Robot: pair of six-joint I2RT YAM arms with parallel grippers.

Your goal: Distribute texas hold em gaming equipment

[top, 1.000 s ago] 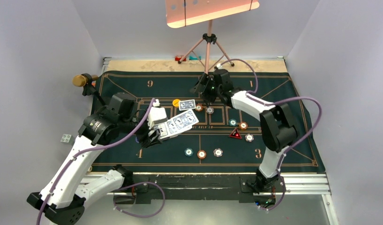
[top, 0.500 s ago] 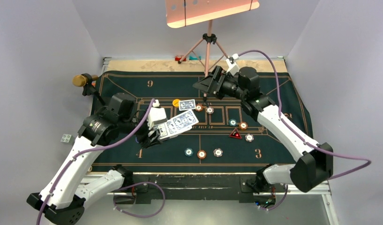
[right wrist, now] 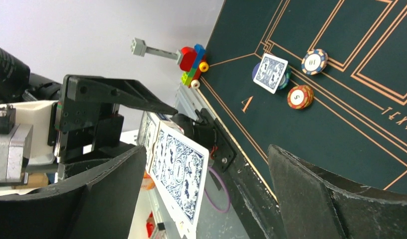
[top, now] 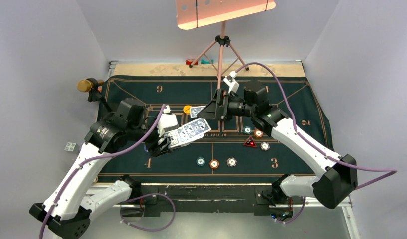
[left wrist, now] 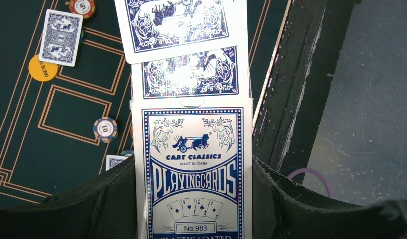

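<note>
Dark green felt mat (top: 186, 89) covers the table between pale walls. My left gripper (left wrist: 194, 199) is clamped on the card box (left wrist: 194, 169), holding it raised above the mat with its open end toward the middle. I judge that this lets the other arm draw from it. Two blue-backed cards (left wrist: 179, 25) stick out of that open end; how many more are inside I cannot tell. My right gripper (top: 215, 107) hangs just beyond them, jaws wide and holding nothing, lined up for the top card. One dealt card (top: 198, 110) lies by the yellow disc (top: 187, 108). Chips (top: 214, 163) sit in small groups on the mat, one group around the red marker (top: 250, 142).
</note>
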